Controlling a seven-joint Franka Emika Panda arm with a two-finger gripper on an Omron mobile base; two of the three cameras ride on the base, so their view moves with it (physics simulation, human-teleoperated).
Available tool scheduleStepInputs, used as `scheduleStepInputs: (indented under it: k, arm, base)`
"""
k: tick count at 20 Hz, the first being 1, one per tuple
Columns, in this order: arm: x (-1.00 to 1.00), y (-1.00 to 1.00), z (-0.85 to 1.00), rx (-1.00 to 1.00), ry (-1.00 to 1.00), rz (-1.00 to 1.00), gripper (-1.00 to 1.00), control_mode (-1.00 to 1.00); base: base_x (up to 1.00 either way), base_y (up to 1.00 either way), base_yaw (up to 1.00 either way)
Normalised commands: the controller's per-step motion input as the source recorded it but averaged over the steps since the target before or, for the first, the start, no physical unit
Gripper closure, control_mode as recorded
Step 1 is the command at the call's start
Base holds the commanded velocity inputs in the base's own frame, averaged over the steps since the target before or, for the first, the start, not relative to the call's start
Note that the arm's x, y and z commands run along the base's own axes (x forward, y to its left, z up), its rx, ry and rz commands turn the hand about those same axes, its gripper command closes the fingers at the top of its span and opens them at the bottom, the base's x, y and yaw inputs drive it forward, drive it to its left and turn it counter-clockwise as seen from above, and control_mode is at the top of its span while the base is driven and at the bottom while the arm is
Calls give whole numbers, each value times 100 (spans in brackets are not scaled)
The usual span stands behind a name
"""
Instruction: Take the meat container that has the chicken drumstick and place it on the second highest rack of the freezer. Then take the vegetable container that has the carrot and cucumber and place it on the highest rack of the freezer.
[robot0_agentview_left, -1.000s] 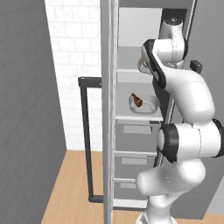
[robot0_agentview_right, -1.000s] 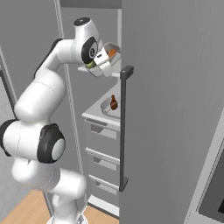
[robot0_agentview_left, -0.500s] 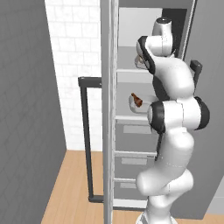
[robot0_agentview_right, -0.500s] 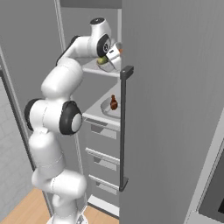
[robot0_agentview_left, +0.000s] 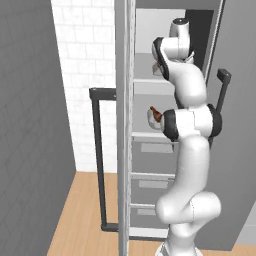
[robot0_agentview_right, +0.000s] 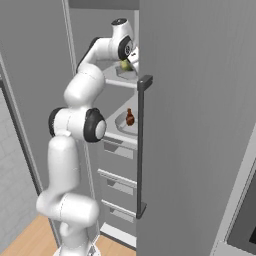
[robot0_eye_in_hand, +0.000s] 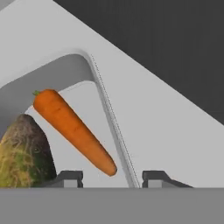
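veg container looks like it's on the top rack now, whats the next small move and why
Probably draw the gripper straight back out of the freezer. In the hand view the jaws stand apart on either side of the container's rim, which lies on the highest rack with the carrot and cucumber inside. The chicken drumstick already sits one rack below.

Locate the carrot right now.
In the hand view the carrot lies inside its container, beside the cucumber, on the freezer's highest rack.

The carrot (robot0_eye_in_hand: 72, 131) lies beside the cucumber (robot0_eye_in_hand: 24, 153) in a container (robot0_eye_in_hand: 65, 70) on the highest rack (robot0_agentview_right: 120, 80); the drumstick (robot0_agentview_right: 130, 117) sits one rack below.
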Motion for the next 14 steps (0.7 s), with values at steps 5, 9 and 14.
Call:
scheduleStepInputs:
  k: [5, 9, 14]
  arm:
    - [-91, 26, -20, -13, -27, 0, -100, -100]
    - [-100, 36, -97, -19, -35, 0, -100, -100]
    - [-100, 27, -100, -28, -29, 0, -100, -100]
  base:
    - [0, 0, 0]
    - [0, 0, 0]
    - [0, 0, 0]
